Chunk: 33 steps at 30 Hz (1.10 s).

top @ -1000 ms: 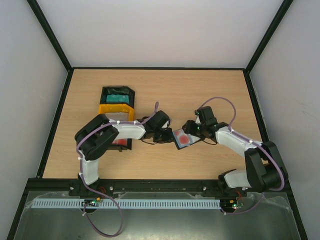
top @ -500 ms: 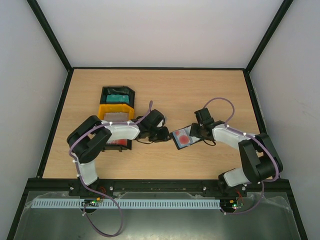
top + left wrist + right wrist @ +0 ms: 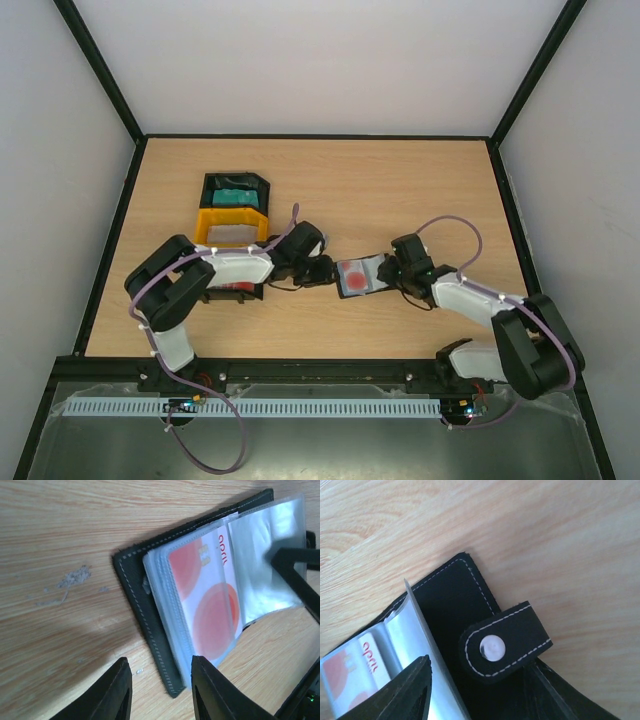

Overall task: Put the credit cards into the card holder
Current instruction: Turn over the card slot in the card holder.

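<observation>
The black card holder [image 3: 378, 268] lies open on the table between my two grippers, its clear sleeves fanned out. A red-and-white credit card [image 3: 210, 595] sits inside a sleeve. My left gripper [image 3: 161, 690] is open, and the holder's near corner [image 3: 172, 680] lies between its fingers without touching them. My right gripper [image 3: 480, 695] is open too, astride the black cover and the clasp strap [image 3: 505, 647], with one sleeve standing up beside its left finger. Other things lie in the trays: a teal one [image 3: 236, 195] and a whitish one [image 3: 232, 234].
A black tray [image 3: 212, 183], a yellow tray [image 3: 205, 218] and a second black tray [image 3: 240, 292] form a column at the left. My left arm hides much of the last tray, where some red shows. Black frame rails border the table.
The card holder went from tilted up to lying flat and shifted a little left. My right arm dropped lower and to the right of it. My left gripper drew back left and opened wider.
</observation>
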Each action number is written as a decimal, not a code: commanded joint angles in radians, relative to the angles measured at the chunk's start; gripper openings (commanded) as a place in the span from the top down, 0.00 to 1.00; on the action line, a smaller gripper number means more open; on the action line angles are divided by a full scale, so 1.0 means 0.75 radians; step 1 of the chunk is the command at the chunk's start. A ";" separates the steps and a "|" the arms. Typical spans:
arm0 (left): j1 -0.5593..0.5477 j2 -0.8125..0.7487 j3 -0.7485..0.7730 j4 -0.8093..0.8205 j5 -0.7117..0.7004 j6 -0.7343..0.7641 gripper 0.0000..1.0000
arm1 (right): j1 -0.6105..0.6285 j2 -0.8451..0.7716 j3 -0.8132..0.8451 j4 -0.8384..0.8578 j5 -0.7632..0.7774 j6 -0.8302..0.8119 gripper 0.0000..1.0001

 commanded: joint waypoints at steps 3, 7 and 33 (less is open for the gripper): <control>0.010 -0.072 -0.079 0.110 0.034 -0.073 0.65 | 0.104 -0.101 -0.142 -0.014 -0.210 0.426 0.51; 0.012 -0.070 -0.091 0.156 0.039 -0.109 0.64 | 0.113 -0.149 -0.040 -0.163 -0.062 0.355 0.47; 0.018 -0.036 -0.077 0.208 0.046 -0.146 0.64 | 0.323 0.097 0.221 -0.256 -0.170 -0.123 0.77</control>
